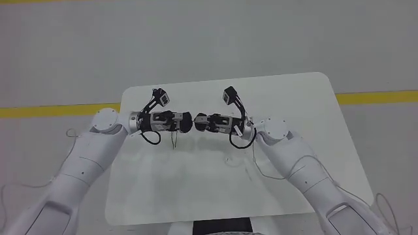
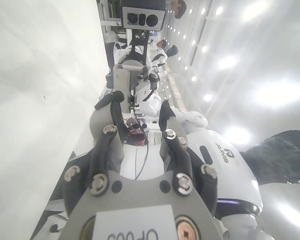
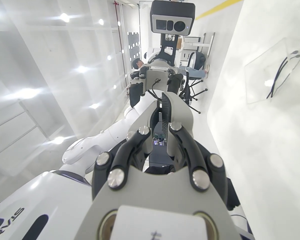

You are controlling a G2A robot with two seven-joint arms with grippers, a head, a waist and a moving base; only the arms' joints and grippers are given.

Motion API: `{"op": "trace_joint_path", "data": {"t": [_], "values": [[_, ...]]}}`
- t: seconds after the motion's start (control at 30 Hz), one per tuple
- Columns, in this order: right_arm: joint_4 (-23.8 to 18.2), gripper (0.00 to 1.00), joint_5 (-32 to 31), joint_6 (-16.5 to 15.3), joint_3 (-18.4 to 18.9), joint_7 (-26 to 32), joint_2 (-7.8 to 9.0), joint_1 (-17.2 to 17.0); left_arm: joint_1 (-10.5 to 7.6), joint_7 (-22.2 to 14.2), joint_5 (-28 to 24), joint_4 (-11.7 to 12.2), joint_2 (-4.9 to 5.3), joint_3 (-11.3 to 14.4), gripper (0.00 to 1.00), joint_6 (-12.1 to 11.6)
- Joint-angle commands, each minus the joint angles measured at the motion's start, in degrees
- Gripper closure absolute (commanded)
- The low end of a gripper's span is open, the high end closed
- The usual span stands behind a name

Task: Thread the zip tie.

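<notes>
Both arms meet tip to tip above the white table (image 1: 294,104), just left of centre in the top frame.

Left gripper (image 2: 140,102): jaws about half open and closing, holding nothing.

Right gripper (image 3: 162,99): jaws drawn nearly together, pinching one end of the zip tie (image 3: 152,87). The thin black strand curls out from the tips toward the left gripper's palm. In the top frame it hangs as a fine line just below the left gripper.

Clear sleeve (image 3: 262,76) with spare ties (image 3: 280,72) lies flat on the table near the right arm.
</notes>
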Motion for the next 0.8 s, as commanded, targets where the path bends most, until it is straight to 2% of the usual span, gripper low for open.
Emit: {"op": "trace_joint_path", "data": {"t": [0.0,0.47,0.77], "values": [[0.0,1.0,-0.4,0.4,0.0,0.0,0.08,0.0,0.04,0.5,0.7,-0.2,0.04,0.0,0.7,0.2],[0.5,1.0,-2.4,3.4,-0.5,-1.0,0.4,0.3,0.49,2.0,3.1,-1.0,0.2,-0.4,0.75,0.7],[0.5,1.0,-1.3,3.4,-0.8,-1.1,0.35,0.3,0.78,2.9,4.9,-1.7,0.34,-0.5,0.78,1.0]]}}
